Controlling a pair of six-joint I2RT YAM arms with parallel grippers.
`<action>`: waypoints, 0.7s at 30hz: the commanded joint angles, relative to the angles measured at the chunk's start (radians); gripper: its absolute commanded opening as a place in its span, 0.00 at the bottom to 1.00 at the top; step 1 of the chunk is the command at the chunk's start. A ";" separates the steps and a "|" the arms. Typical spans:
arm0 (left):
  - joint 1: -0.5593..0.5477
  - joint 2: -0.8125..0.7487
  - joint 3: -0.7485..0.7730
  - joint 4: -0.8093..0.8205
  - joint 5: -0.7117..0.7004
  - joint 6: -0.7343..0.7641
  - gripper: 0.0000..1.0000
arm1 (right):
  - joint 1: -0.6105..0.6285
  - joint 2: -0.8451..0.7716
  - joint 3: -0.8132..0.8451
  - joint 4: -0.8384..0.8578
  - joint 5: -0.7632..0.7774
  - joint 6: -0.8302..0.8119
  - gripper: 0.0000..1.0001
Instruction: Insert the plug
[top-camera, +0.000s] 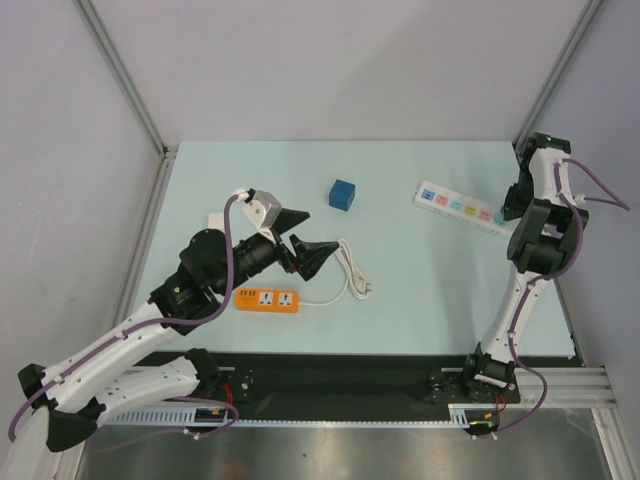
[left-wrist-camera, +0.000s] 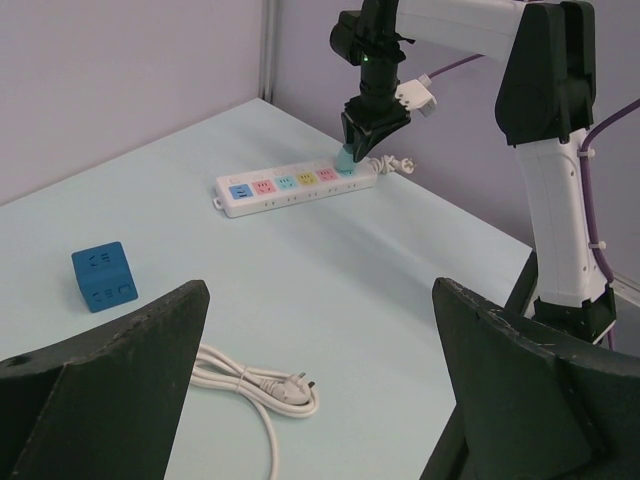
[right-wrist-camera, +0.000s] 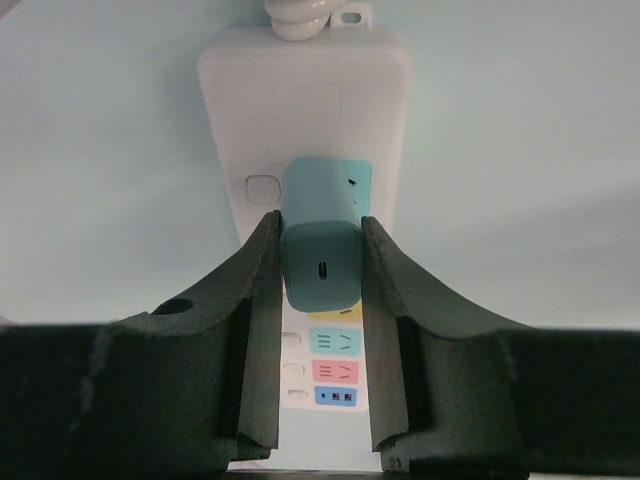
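The plug (right-wrist-camera: 320, 250), a small teal-blue block with a slot in its near face, is clamped between my right gripper's (right-wrist-camera: 318, 226) black fingers. Its far end meets a socket near the cord end of the white power strip (right-wrist-camera: 300, 80); no prongs show. The left wrist view shows the right gripper (left-wrist-camera: 352, 150) pointing straight down on the plug (left-wrist-camera: 346, 160) at the strip's (left-wrist-camera: 290, 185) right end. From above, the right gripper (top-camera: 515, 205) hides the plug over the strip (top-camera: 455, 208). My left gripper (top-camera: 322, 230) hovers wide open mid-table with nothing between its fingers (left-wrist-camera: 150, 340).
A blue socket cube (top-camera: 342, 194) sits mid-table, at the left (left-wrist-camera: 101, 276) in the left wrist view. An orange power strip (top-camera: 268, 299) lies near the left arm, its coiled white cord (top-camera: 350, 270) ending in a pronged plug (left-wrist-camera: 290, 385). Walls close the left, back and right.
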 joint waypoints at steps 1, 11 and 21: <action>0.000 -0.006 -0.005 0.023 -0.013 0.028 1.00 | 0.025 0.086 0.010 -0.179 0.019 0.008 0.00; 0.000 0.003 -0.005 0.023 -0.013 0.028 1.00 | 0.034 0.147 -0.005 -0.178 0.021 0.004 0.00; 0.002 0.010 -0.002 0.022 -0.010 0.026 1.00 | 0.004 0.120 -0.204 -0.064 0.013 -0.017 0.00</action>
